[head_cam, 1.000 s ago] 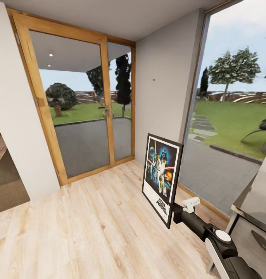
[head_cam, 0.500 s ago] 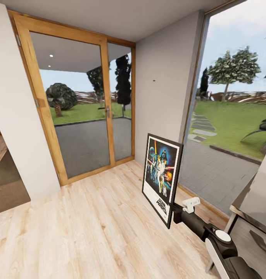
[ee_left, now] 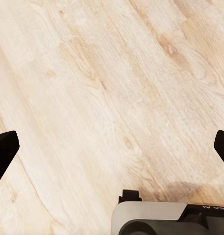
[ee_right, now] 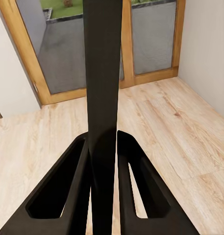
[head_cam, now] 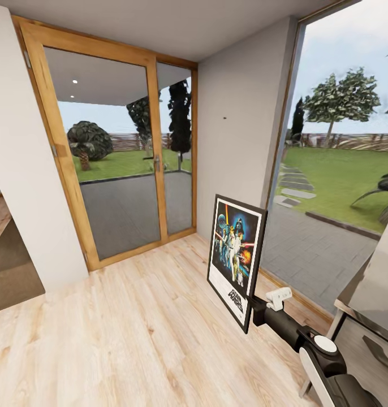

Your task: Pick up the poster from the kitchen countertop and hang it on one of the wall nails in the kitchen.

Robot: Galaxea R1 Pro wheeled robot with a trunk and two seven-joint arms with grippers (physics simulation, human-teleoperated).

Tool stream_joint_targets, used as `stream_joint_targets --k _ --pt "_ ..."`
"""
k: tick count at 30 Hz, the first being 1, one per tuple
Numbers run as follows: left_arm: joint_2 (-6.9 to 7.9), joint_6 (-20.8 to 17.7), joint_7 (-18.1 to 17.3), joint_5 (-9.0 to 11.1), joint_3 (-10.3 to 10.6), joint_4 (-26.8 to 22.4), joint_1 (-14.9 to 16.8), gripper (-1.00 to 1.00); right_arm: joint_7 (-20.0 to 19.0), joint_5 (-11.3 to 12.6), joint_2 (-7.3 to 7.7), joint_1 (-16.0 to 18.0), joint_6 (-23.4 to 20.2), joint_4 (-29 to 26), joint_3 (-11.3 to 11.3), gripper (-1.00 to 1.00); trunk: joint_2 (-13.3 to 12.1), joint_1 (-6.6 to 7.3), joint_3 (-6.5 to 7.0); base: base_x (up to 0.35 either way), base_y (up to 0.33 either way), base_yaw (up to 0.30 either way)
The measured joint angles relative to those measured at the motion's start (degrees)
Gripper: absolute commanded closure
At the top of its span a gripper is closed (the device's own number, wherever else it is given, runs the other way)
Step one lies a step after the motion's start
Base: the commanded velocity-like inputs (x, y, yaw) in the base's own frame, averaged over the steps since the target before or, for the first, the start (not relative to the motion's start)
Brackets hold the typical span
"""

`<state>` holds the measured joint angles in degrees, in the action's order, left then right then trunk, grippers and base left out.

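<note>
A: Item one, the poster (head_cam: 237,260). Where is it?

B: Off the counter and in the air, upright, above the pale wood floor (head_cam: 132,328). Black frame, white border, blue artwork with figures. The right gripper (head_cam: 255,310) has it by the lower right corner of the frame.

A: Condition of that gripper?

B: Closed on the frame. In the right wrist view the frame's dark edge (ee_right: 102,98) runs straight up between the two black fingers (ee_right: 72,191), which press on it from either side.

A: Item two, the left gripper (ee_left: 112,147).

B: Jaws wide apart, nothing between them. Its two dark fingertips (ee_left: 3,149) sit at opposite edges of the left wrist view, with bare floorboards (ee_left: 107,88) beneath.

A: Item three, the nail.

B: One small dark speck, the nail (head_cam: 225,117), on the pale wall (head_cam: 239,113) beyond the poster, well above its top edge and apart from it.

A: Surroundings?

B: Wood-framed glass doors (head_cam: 120,152) to the left of that wall, and a tall window (head_cam: 341,158) to its right, with lawn and trees outside. A grey counter edge (head_cam: 375,294) shows at the far right, near the right arm (head_cam: 313,345).
</note>
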<state>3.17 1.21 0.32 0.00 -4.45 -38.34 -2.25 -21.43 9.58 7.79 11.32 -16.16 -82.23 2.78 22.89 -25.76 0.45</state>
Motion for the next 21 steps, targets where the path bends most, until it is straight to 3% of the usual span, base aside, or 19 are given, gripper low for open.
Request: stream_joint_targets --k 17,21 --pt "0.00 0.1 0.0 0.0 -0.1 0.1 0.0 -1.00 0.0 0.0 0.00 0.0 0.0 0.0 0.0 1.00 0.0 0.00 0.00 0.000 0.000 0.000" --pt "0.00 0.1 0.0 0.0 -0.2 0.1 0.0 -1.00 0.0 0.0 0.00 0.0 0.0 0.0 0.0 1.00 0.0 0.02 0.00 0.135 0.123 0.000"
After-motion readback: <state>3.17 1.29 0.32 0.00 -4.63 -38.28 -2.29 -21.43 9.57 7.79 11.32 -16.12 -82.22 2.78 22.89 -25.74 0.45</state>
